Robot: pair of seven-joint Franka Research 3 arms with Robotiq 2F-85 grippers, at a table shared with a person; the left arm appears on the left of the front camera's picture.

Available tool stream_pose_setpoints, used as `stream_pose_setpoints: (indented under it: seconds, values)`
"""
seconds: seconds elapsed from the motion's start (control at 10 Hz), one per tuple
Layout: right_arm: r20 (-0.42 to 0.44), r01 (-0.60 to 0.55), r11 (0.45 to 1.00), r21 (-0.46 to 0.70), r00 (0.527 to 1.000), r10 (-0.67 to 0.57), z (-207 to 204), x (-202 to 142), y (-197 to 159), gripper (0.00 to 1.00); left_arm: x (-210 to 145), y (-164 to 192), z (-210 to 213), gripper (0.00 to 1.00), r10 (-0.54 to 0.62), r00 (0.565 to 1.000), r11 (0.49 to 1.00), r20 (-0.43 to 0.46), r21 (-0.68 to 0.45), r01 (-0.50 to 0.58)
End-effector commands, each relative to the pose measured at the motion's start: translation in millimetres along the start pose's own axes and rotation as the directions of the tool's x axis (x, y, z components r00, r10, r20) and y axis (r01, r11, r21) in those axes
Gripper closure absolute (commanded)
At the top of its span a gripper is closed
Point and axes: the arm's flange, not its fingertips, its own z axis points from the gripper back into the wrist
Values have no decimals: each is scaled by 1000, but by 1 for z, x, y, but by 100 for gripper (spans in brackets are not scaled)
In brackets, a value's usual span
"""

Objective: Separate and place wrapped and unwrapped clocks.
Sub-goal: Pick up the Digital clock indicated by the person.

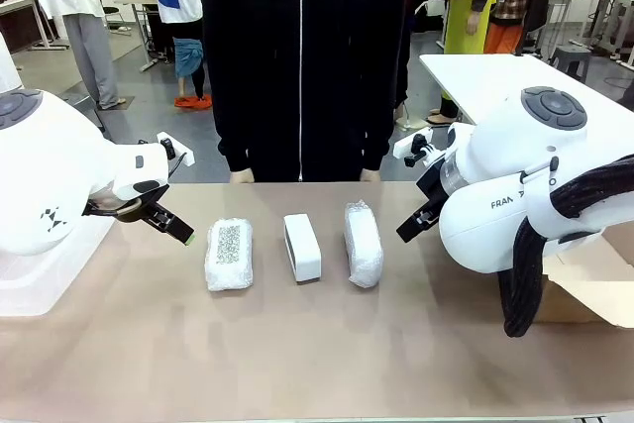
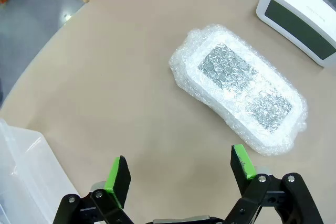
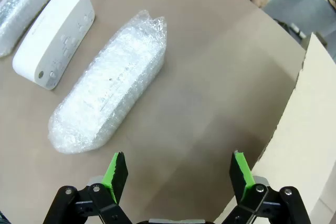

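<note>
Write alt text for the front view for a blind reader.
Three clocks sit in a row on a table: a wrapped clock with a grey patch, a bare white clock, a plain wrapped clock. The left claw and right claw flank them; a person stands behind.

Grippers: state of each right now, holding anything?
left gripper: open, empty, just short of the grey-patched wrapped clock.
right gripper: open, empty, beside the plain wrapped clock.

Speckled wrapped clock (image 1: 229, 254), bare clock (image 1: 302, 247), plain wrapped clock (image 1: 363, 243), side by side.
</note>
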Motion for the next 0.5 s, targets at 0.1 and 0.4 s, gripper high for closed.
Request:
stream_pose_setpoints:
  seconds: [0.1, 0.4]
  values:
    - [0, 2, 1000, 0, 1000, -2, 0, 0, 0, 0, 0, 0, 0, 0, 1, 1000, 1000, 0, 0, -1]
    - [0, 2, 1000, 0, 1000, -2, 0, 0, 0, 0, 0, 0, 0, 0, 1, 1000, 1000, 0, 0, -1]
